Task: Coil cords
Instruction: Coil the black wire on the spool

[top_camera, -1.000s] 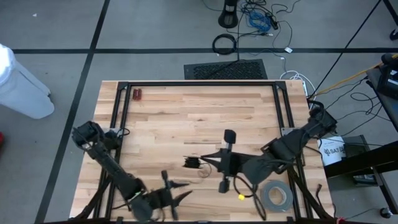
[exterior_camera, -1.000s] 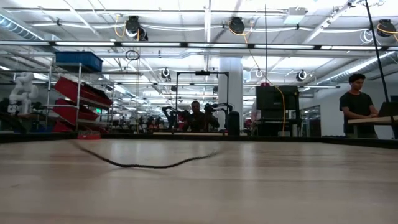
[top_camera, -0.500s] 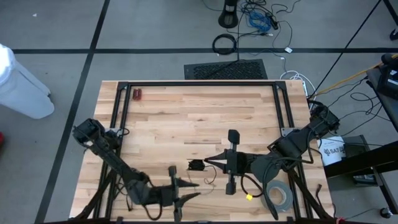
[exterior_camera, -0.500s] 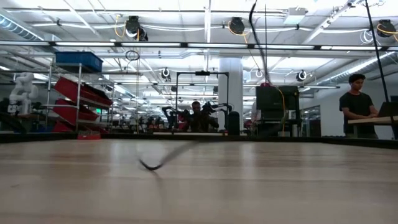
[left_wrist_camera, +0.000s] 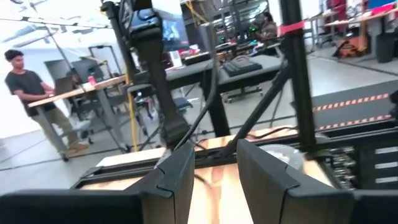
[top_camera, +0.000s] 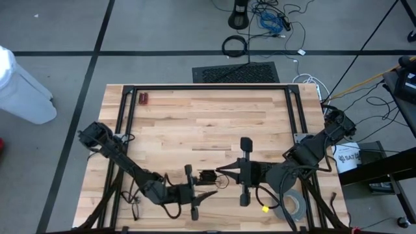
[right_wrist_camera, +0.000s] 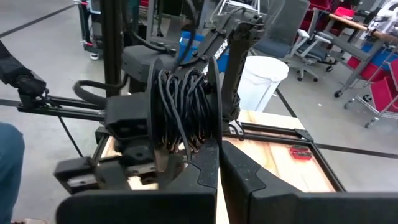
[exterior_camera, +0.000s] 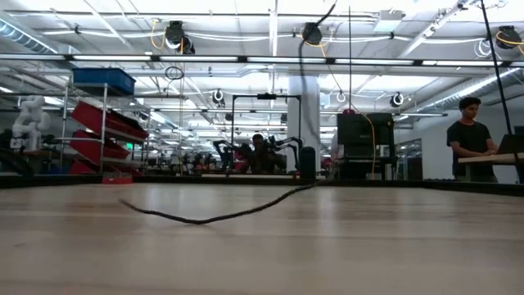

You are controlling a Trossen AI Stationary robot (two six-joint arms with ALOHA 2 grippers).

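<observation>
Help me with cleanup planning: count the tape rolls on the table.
1. The grey tape roll lies flat at the table's near right corner, beside the right arm. None shows elsewhere, though the arms could hide something beneath them.

Looked straight down on the whole wooden table [top_camera: 195, 123] from high above. Sat at tabletop height, facing level across the boards into the room. Rode each wrist, close behind its own fingers. Held the black cord bundle [right_wrist_camera: 183, 109] in the right gripper, at 6 o'clock from overhead.
</observation>
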